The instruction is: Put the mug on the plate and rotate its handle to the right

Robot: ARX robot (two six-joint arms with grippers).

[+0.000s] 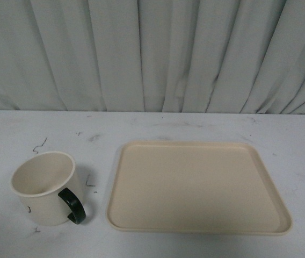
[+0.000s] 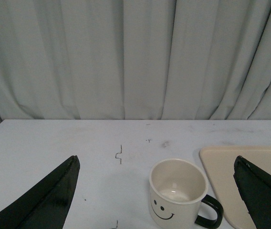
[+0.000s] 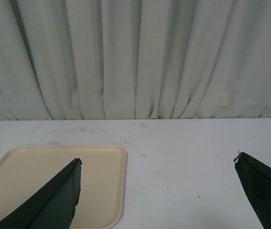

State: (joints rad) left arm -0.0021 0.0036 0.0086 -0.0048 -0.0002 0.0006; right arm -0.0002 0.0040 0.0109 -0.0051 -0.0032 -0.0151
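The cream-white mug (image 1: 42, 188) stands upright on the white table, left of the plate, its dark handle (image 1: 73, 206) pointing to the front right. The beige plate (image 1: 195, 185) lies flat and bare at centre right. In the left wrist view the mug (image 2: 177, 195) shows its smiley face, handle (image 2: 209, 212) toward the plate (image 2: 221, 167). My left gripper (image 2: 156, 164) is open, back from the mug, which is ahead of and below its fingers. My right gripper (image 3: 157, 164) is open and empty, over the table beside the plate (image 3: 102, 186). Neither arm shows in the front view.
A grey-white curtain (image 1: 152, 54) hangs along the table's far edge. The white tabletop (image 1: 45, 129) has small dark scuff marks.
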